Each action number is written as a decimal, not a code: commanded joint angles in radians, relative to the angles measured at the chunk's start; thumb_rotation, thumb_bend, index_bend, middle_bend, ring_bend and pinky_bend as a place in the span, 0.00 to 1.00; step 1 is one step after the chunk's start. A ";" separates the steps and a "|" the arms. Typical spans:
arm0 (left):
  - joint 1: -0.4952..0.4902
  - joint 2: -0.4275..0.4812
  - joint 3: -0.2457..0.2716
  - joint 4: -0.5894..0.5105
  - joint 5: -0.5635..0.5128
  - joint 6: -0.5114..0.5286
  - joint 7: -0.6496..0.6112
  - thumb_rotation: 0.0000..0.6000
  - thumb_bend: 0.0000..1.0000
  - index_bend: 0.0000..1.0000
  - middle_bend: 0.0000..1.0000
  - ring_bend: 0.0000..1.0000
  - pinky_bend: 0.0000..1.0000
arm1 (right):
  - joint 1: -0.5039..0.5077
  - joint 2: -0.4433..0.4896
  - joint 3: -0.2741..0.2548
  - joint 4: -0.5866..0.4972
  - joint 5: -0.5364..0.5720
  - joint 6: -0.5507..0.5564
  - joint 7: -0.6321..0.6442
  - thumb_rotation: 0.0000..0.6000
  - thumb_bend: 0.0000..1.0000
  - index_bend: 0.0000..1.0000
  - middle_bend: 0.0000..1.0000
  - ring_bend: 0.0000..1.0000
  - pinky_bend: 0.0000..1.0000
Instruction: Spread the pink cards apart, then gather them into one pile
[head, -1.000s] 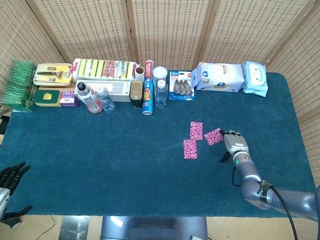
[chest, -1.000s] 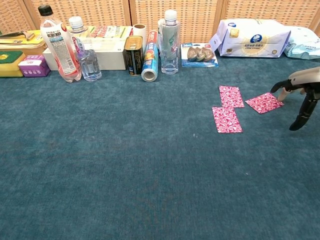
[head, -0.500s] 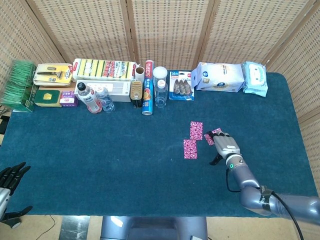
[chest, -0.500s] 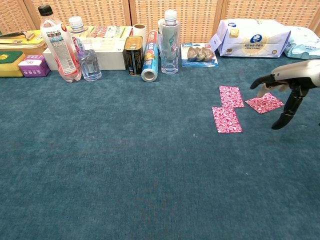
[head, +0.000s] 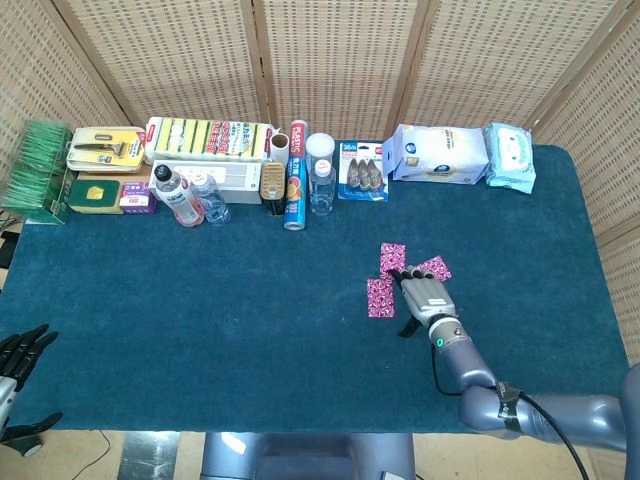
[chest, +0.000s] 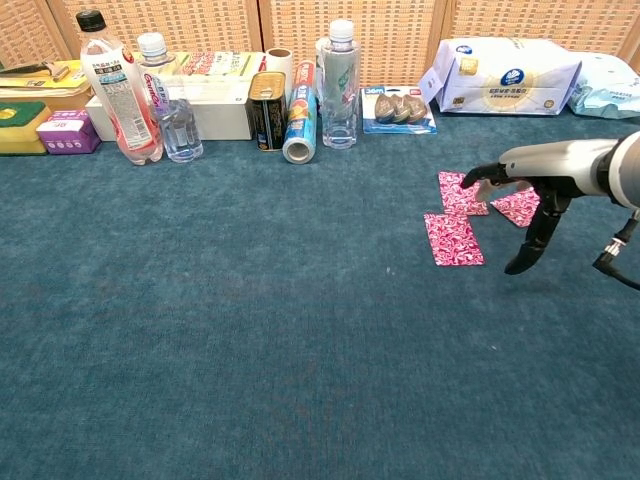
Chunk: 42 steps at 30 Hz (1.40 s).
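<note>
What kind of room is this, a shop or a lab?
Probably a robot test lab: a blue cloth table, wicker screens behind it, and groceries lined up at the back like props.

Three patterned pink paper cards (head: 381, 297) are lying on the carpeted table (head: 200, 310), the right hand (head: 424, 294) hovering between them.

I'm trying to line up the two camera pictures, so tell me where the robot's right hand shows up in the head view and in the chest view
Head view: the right hand is right of centre, fingers over the pink cards.
Chest view: the same right hand reaches in from the right edge, above the pink cards.
Shared landmark: the white wipes pack at the back right of the table, also in the chest view.
</note>
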 joint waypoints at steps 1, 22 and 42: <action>0.002 0.003 -0.001 0.008 0.001 0.009 -0.018 1.00 0.02 0.00 0.00 0.00 0.00 | 0.000 -0.016 -0.010 0.043 0.038 -0.004 -0.010 1.00 0.00 0.03 0.13 0.00 0.00; -0.002 0.000 0.001 0.003 0.003 -0.002 -0.004 1.00 0.02 0.00 0.00 0.00 0.00 | -0.030 0.053 -0.043 0.054 0.035 -0.060 -0.008 1.00 0.00 0.03 0.15 0.00 0.00; -0.006 -0.002 0.001 -0.007 -0.005 -0.016 0.011 1.00 0.02 0.00 0.00 0.00 0.00 | -0.044 0.027 -0.021 0.136 0.011 -0.097 0.043 1.00 0.00 0.03 0.12 0.00 0.00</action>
